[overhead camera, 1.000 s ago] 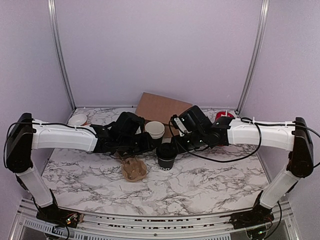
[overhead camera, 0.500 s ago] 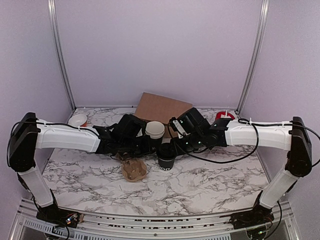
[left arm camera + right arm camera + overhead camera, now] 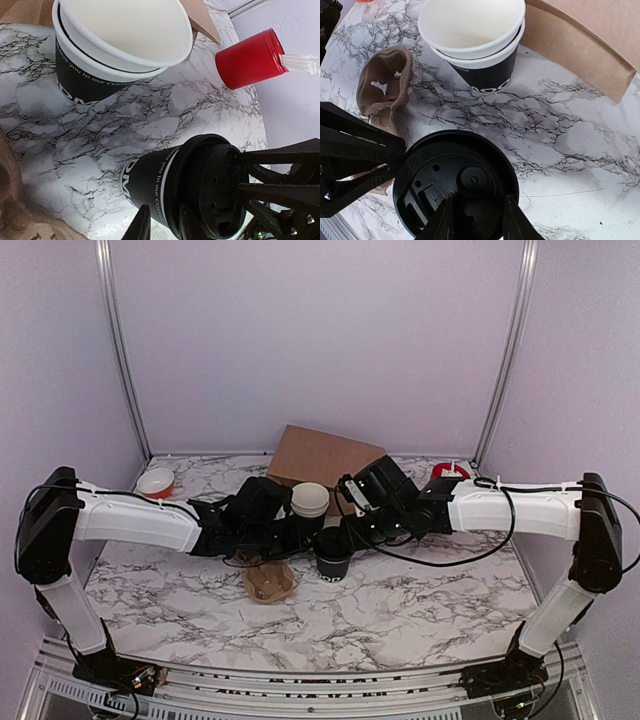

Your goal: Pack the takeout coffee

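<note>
The takeout coffee (image 3: 333,552), a black cup with white lettering and a black lid, stands upright mid-table. It also shows in the left wrist view (image 3: 150,180) and from above in the right wrist view (image 3: 455,170). My left gripper (image 3: 312,536) reaches it from the left. Its fingers (image 3: 141,226) stand a narrow gap apart, one by the cup wall and one over the lid's rim. My right gripper (image 3: 347,537) hangs over the lid. Its fingers (image 3: 512,220) are apart, and I cannot tell whether they touch the lid.
Two stacked lidless black cups (image 3: 310,500) stand just behind the coffee. A brown pulp cup carrier (image 3: 268,580) lies to its front left. A brown cardboard box (image 3: 325,455) leans at the back, a red cylinder (image 3: 447,474) at the back right, a white bowl (image 3: 155,481) at the far left.
My left arm has moved down slightly, its gripper still by the coffee. My right gripper has shifted slightly. The cup has not moved.
</note>
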